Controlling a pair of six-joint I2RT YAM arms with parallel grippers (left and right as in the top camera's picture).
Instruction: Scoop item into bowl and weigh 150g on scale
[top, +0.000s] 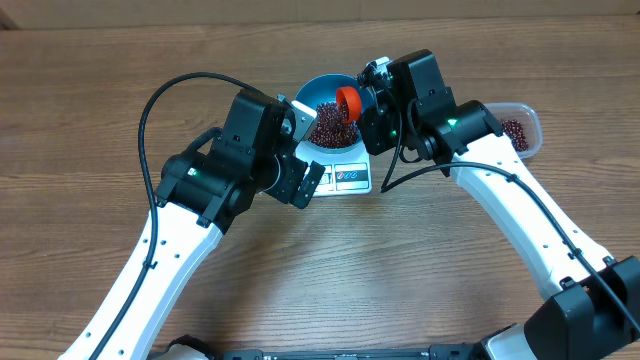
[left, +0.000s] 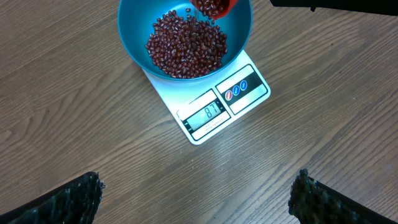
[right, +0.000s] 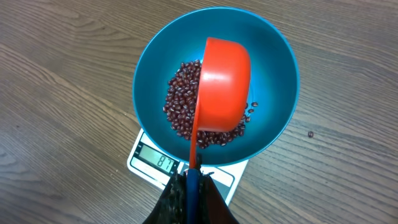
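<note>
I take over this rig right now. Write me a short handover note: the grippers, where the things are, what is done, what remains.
Left gripper: open, holds nothing, above the table near the scale.
Right gripper: shut on the handle of the orange scoop, which is tipped over the blue bowl.
The bowl stands on the scale with a heap of beans inside. The display reads 87.
The clear tub beside the right arm has beans in it.
Done: part of the beans are in.
Left: add beans up to 150 g.

scale (left: 214, 93) display (left: 207, 114) reading 87, printed markings (left: 241, 87) beside it unreadable
</note>
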